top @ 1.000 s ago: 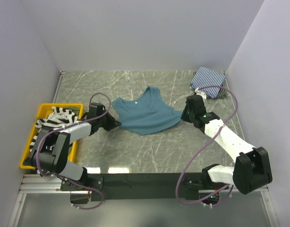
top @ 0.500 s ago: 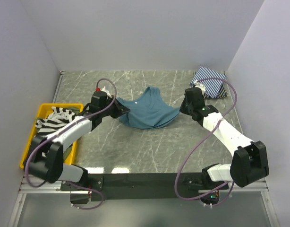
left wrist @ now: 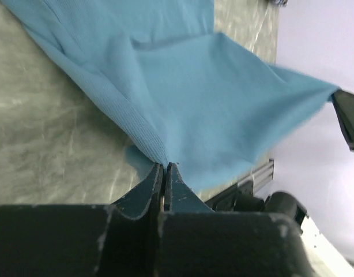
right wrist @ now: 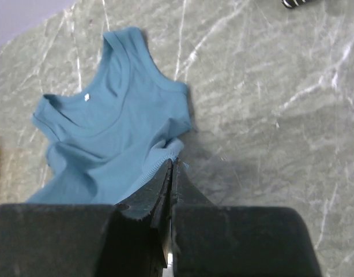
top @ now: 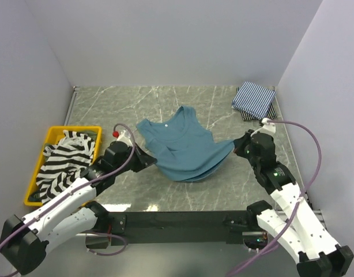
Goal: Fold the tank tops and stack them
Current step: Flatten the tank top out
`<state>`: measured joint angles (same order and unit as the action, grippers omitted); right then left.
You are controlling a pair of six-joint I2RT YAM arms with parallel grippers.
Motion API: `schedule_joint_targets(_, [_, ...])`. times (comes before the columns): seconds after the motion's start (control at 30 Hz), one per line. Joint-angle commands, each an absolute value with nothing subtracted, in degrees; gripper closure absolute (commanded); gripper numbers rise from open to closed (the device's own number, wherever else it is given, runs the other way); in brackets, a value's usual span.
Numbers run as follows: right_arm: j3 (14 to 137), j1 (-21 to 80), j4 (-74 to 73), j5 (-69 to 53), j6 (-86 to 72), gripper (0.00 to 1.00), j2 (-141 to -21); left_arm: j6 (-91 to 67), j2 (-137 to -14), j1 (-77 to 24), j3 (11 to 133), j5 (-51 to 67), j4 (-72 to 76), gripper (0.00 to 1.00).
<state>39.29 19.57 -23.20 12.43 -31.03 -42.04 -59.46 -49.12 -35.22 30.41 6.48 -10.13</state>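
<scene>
- Marble table (top: 165,193): the teal tank top (top: 185,144) lies mid-table, neckline toward the far wall, its hem raised between the two claws.
- Yellow bin (top: 79,128), at left, holds the black-and-white striped top (top: 61,158).
- The pinstriped top (top: 253,98) sits folded in the far right corner.
- Left gripper (top: 151,163) pinches the hem's left corner, and right gripper (top: 237,147) pinches the right corner.
- Since half a second ago, both claws have risen, lifting the hem.
- Neck tag (right wrist: 86,97): white, unreadable.

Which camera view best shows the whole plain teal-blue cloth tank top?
Top external: the plain teal-blue cloth tank top appears nearly whole. Right wrist shows mainly neckline and straps; left wrist, only stretched fabric.
</scene>
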Motion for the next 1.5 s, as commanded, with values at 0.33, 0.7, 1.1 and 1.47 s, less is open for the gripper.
schedule_joint_targets(0.33, [53.2, 18.8, -14.9, 11.2, -29.1, 1.0, -84.5, -59.9, -85.8, -18.6, 34.8, 19.4, 14.0, 0.79])
schedule_joint_targets(0.7, [54.5, 11.7, -11.0, 7.2, -31.6, 0.99, -90.8, -53.9, -70.5, -22.7, 30.2, 11.5, 6.2, 0.47])
schedule_joint_targets(1.1, [44.5, 14.4, -10.0, 6.1, -32.9, 0.61, -74.4, -56.6, -70.6, -42.5, 27.5, -8.2, -4.5, 0.76])
schedule_joint_targets(1.47, [40.5, 32.1, -10.5, 10.7, -36.2, 0.6, -67.1, -53.3, -82.0, -44.8, 36.0, -13.5, -0.4, 0.48])
